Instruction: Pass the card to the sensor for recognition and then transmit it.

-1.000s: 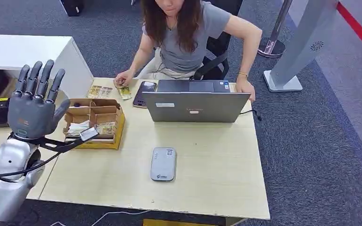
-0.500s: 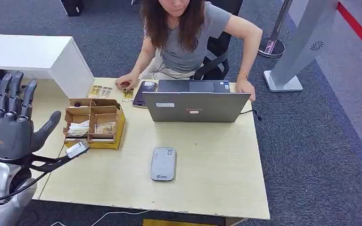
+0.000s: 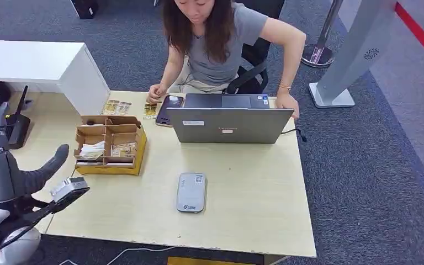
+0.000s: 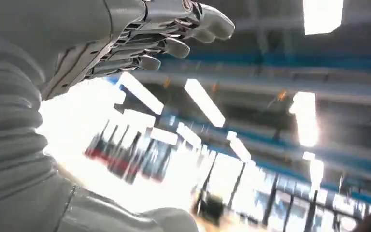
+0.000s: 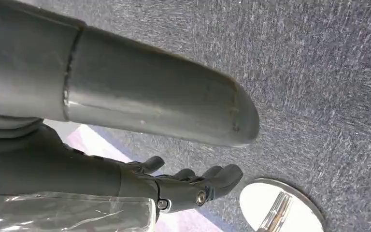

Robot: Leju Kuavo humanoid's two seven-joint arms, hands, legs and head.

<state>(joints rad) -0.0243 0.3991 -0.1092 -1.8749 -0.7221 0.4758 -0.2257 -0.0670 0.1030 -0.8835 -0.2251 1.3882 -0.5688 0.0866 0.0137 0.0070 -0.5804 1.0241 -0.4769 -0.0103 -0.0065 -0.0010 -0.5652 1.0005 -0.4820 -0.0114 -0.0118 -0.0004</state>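
Observation:
The grey card reader (image 3: 191,192) lies flat on the light wooden table (image 3: 254,210), in front of the laptop. Small cards (image 3: 116,106) lie at the far table edge, and more sit in the compartments of a cardboard box (image 3: 110,144). My left hand (image 3: 3,163) is raised at the table's left edge, fingers spread upward and thumb out, holding nothing. In the left wrist view its fingers (image 4: 164,38) stretch out against ceiling lights. In the right wrist view my right hand (image 5: 188,186) hangs over grey carpet, its fingers loosely extended and empty.
A person sits behind the table, one hand (image 3: 157,94) by a phone (image 3: 168,107), the other at the corner of the grey laptop (image 3: 229,122). A white cabinet (image 3: 44,63) stands at the left. A stanchion's round metal base (image 5: 280,208) stands on the carpet near my right hand.
My left hand has swung left, away from the cardboard box to the table's left edge, still empty. The person's hand has moved from the cards to beside the phone.

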